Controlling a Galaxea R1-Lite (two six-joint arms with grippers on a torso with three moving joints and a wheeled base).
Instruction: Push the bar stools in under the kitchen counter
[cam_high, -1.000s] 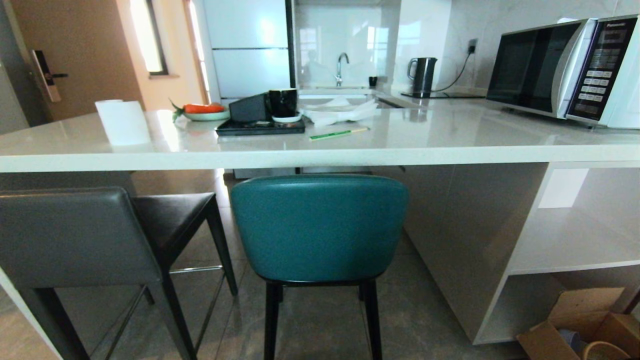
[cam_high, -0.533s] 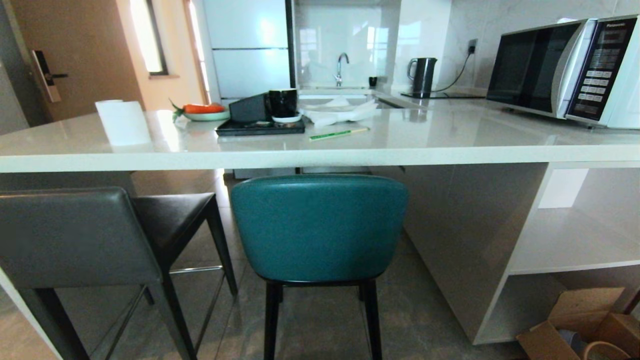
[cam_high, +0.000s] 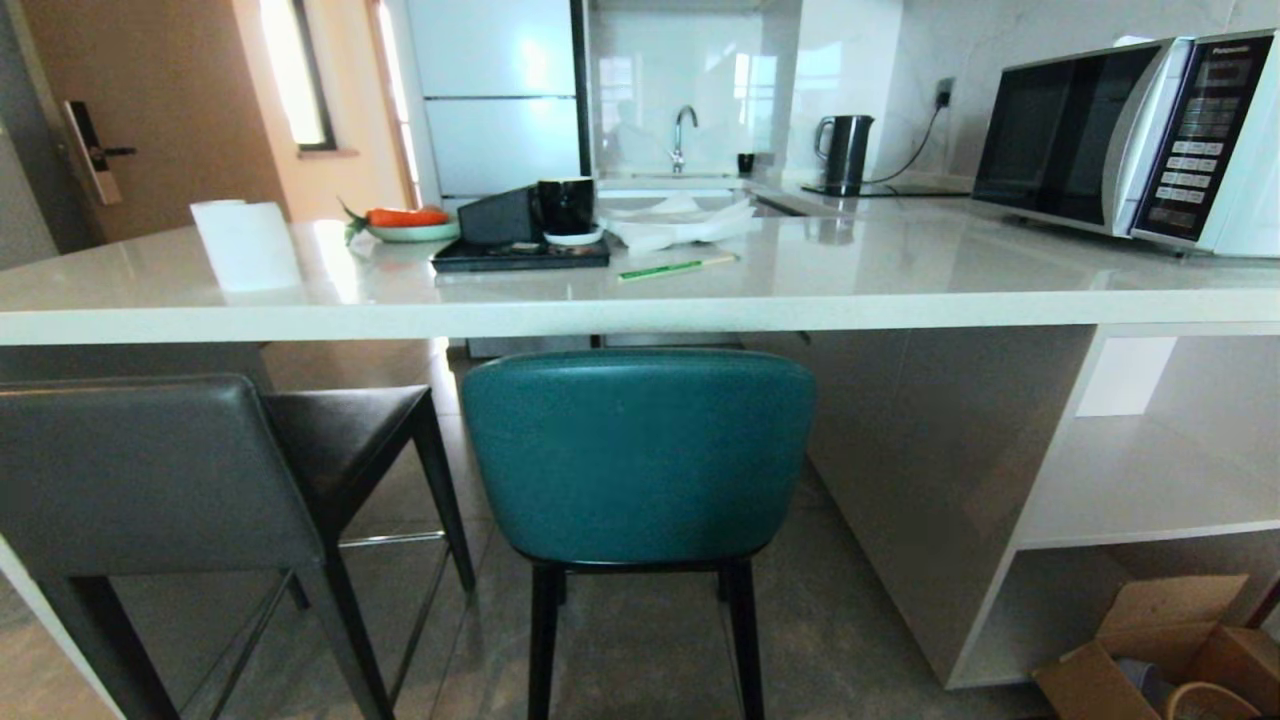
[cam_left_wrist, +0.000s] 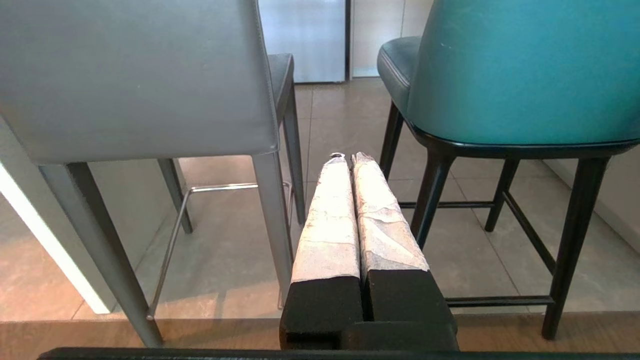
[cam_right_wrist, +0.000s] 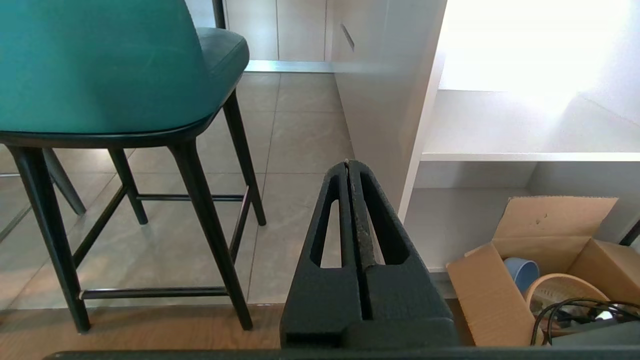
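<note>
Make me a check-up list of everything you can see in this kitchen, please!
Surface: glossy white stone kitchen counter, standing higher than the stool seats.
Job's things: dark-grey leather square-backed bar stool and teal curved-back bar stool, side by side, backrests out in front of the counter edge.
Clutter: white paper roll, black tray with black mug, green pen, white microwave, open cardboard box on the floor.
Grippers: left pincer shut, empty; right pincer shut, empty; both low behind the stools.
Cables: black kettle cord to wall socket.
Surroundings: grey tiled floor.
</note>
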